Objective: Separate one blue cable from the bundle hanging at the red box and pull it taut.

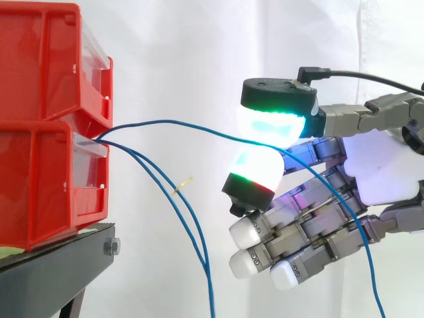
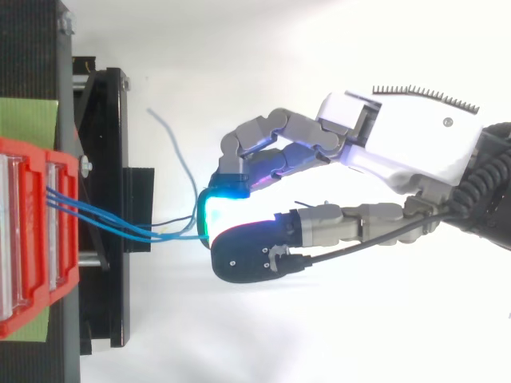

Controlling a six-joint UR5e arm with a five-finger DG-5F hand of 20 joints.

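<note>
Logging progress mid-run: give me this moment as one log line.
stage: separating | hand: shut on one blue cable, pinched between pads | cable: bowed, not taut | two other cables: hanging from lower red bin

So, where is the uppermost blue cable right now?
Side view: the blue cable arcs from the red bins rightwards, above the two hanging cables, to the robot hand, pinched between its fingertips.
</note>
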